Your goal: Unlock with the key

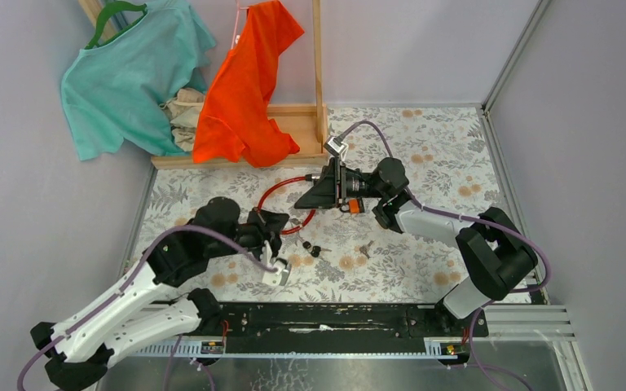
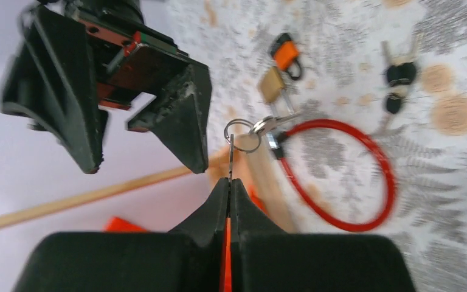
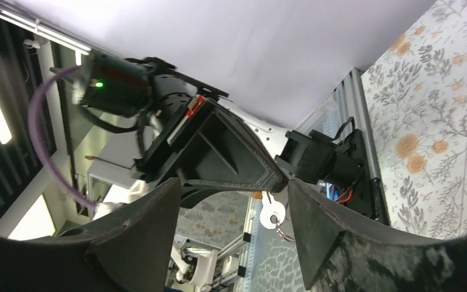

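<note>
My left gripper [image 2: 230, 182] is shut on a thin silver key [image 2: 231, 152], seen edge-on, with a ring [image 2: 241, 135] and a second key [image 2: 273, 123] hanging from it. My right gripper [image 3: 234, 184] is open and faces the left gripper's tip. The silver key [image 3: 272, 214] hangs just inside its right finger [image 3: 328, 231] without touching it. In the top view both grippers [image 1: 287, 221] [image 1: 308, 199] meet above the red cable loop [image 1: 285, 189]. A brass padlock [image 2: 272, 84] and an orange padlock [image 2: 286, 53] lie on the cloth.
Black-headed keys [image 1: 318, 248] and another small key [image 1: 365, 247] lie on the floral cloth [image 1: 424, 163]. A wooden rack [image 1: 293, 122] at the back holds a teal shirt [image 1: 122, 81] and an orange shirt [image 1: 249, 81]. Grey walls close in both sides.
</note>
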Tool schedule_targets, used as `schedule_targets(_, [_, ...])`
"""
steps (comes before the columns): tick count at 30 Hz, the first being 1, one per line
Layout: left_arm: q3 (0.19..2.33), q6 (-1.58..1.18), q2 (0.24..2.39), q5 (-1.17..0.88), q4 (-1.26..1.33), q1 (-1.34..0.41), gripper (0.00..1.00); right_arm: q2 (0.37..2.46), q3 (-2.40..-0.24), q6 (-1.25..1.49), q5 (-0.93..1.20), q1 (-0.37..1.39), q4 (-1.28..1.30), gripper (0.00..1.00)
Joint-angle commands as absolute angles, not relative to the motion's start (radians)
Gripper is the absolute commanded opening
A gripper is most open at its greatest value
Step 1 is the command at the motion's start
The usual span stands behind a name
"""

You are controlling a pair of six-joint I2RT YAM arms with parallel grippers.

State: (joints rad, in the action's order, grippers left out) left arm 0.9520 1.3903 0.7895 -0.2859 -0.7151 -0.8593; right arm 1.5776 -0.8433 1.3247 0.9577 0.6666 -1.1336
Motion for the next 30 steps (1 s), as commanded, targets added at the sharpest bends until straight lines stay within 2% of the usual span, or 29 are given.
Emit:
schedule_targets(1, [0.793, 1.66, 0.67, -0.273, -0.329, -0.872, 0.0, 1.581, -0.832, 1.414, 1.006, 0.67, -1.298, 0.69])
schedule_targets(8, [0.6, 1.851, 0.572, -0.331, -0.052, -0.871, 0.0, 1.606, -0.821, 1.475, 1.009, 0.67, -1.383, 0.59])
schedule_targets(14, [0.543, 1.922, 0.54, -0.363, -0.002, -0.872, 0.0, 1.582, -0.815, 1.43, 1.008, 0.668, -1.324, 0.52])
schedule_targets(21, [0.531, 1.915, 0.552, -0.297, 0.061, -0.872, 0.0, 1.52, -0.777, 1.37, 1.008, 0.669, -1.234, 0.48])
schedule_targets(28, [0.521, 1.931, 0.543, -0.284, 0.041, -0.871, 0.0, 1.482, -0.778, 1.328, 0.987, 0.669, -1.183, 0.22])
schedule_targets(30, [0.519, 1.939, 0.54, -0.282, 0.033, -0.871, 0.0, 1.479, -0.781, 1.329, 0.984, 0.669, -1.181, 0.11])
